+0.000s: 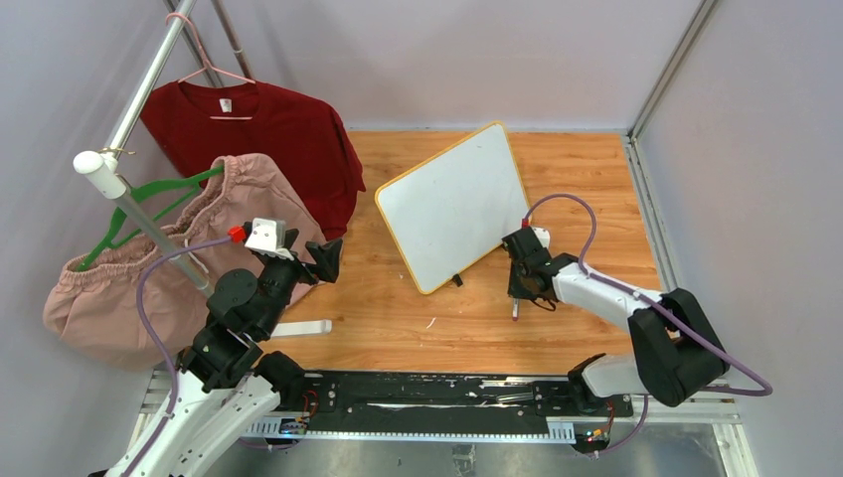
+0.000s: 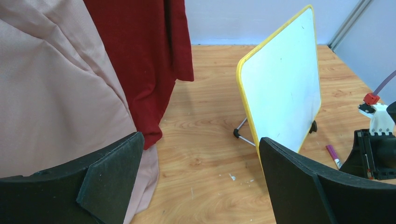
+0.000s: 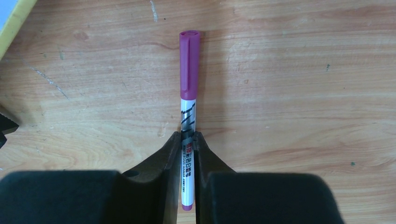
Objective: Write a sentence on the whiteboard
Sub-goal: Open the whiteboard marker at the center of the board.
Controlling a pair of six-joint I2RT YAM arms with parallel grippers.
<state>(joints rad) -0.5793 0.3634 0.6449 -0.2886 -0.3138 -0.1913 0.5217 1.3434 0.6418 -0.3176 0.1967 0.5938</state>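
Down at the wooden table (image 3: 303, 93), my right gripper (image 3: 187, 140) is pinched shut around the purple-capped marker (image 3: 189, 70). Just beside it, the whiteboard (image 1: 452, 204) stands tilted. My left gripper (image 2: 201, 142) hangs open near the red shirt (image 2: 140, 56).

From the right wrist I get only a yellow corner of the board (image 3: 13, 21), cut off at the far-left edge. The marker (image 3: 188, 116) has its near barrel in plain sight between the fingers of the right gripper (image 3: 188, 140), whose near ends are a blur, and its print is too small for me to read. From above, the marker is just a sliver. In the left wrist view, one finger (image 2: 299, 186) of the left gripper (image 2: 201, 144) covers the board's near corner, and the shirt (image 2: 149, 56) and pink garment (image 2: 56, 93) run off the frame. Faint specks on the board face I can't resolve.
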